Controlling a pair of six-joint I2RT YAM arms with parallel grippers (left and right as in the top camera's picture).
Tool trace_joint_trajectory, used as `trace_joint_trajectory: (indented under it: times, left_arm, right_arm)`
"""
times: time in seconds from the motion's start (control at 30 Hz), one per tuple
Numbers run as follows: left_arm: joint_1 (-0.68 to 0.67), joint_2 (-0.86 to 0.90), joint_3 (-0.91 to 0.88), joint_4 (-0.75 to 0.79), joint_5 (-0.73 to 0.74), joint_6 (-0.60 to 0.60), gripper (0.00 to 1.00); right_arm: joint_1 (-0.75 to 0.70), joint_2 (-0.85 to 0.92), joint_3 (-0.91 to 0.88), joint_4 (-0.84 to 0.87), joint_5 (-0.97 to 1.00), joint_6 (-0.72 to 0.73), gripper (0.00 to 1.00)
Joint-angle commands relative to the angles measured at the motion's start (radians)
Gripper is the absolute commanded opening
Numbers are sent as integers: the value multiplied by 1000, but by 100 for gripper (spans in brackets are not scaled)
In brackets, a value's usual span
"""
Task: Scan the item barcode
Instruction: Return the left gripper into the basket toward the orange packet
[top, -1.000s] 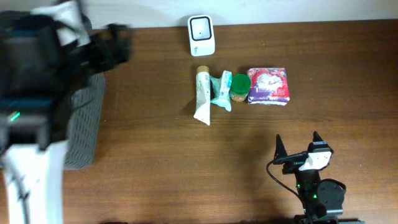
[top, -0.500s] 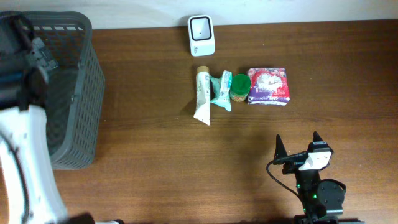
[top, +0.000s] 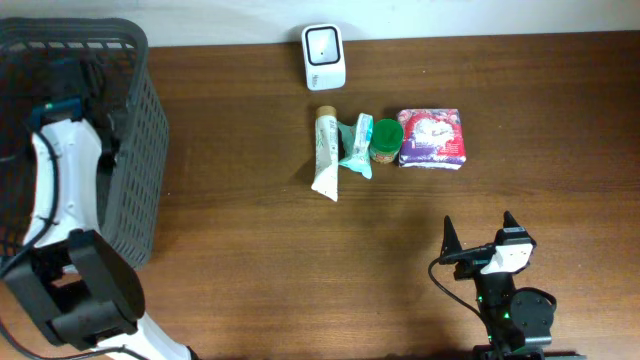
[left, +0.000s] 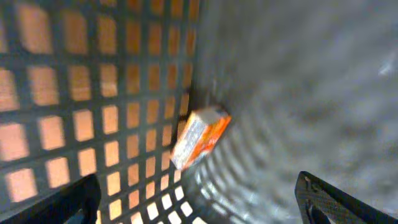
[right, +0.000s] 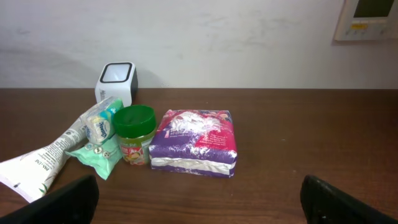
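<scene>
Left gripper (left: 198, 200): jaws spread wide, nothing between them; only the two dark fingertips (left: 59, 202) show at the lower corners of the left wrist view. It is down inside the dark grey plastic mesh basket (top: 140, 190) at the table's left end, with the white left arm (top: 62, 185) reaching over the basket rim. Below it a small orange-and-white box (left: 200, 137) lies tilted on the basket floor, against the mesh wall. Right gripper (top: 479, 232): jaws equally wide apart and empty, well above the brown wooden table (top: 250, 260) at the near right, facing the item row but well apart from it. The row at mid-table, left to right: white squeeze tube (top: 325, 155), mint-green sachet (top: 355, 148), green-lidded glass jar (top: 386, 140), purple-and-white soft packet (top: 432, 138), each touching or just beside its neighbour. The white barcode scanner with a dark window (top: 324, 56) stands behind the row at the far edge, near the wall
</scene>
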Motion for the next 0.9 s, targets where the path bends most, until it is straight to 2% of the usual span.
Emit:
trace_joint_trajectory:
  times: [0.0, 0.1, 0.23, 0.3, 0.4, 0.5, 0.53, 0.77, 0.87]
  left_arm:
    - [94, 8, -74, 8, -16, 52, 90]
    - [150, 8, -96, 15, 23, 57, 90]
    - [195, 8, -102, 16, 212, 207, 84]
    - [195, 8, -105, 39, 216, 252, 84]
    - [195, 9, -107, 80, 217, 299, 76]
    - [195, 24, -109, 105, 216, 347, 73]
    - [195, 34, -109, 109, 215, 354, 74]
    - [195, 115, -109, 136, 200, 355, 65]
    - [195, 154, -109, 148, 128, 354, 61]
  right_arm:
    - [7, -4, -8, -2, 8, 3, 99]
    - [7, -4, -8, -2, 8, 3, 99]
    - [7, -4, -8, -2, 8, 3, 99]
    - [7, -4, -8, -3, 8, 3, 99]
    - [7, -4, -8, -2, 8, 3, 99]
    - [7, -4, -8, -3, 8, 3, 99]
    - [7, -4, -8, -2, 8, 3, 99]
    - [7, -4, -8, -2, 8, 3, 99]
    - [7, -4, -8, -2, 8, 3, 99]
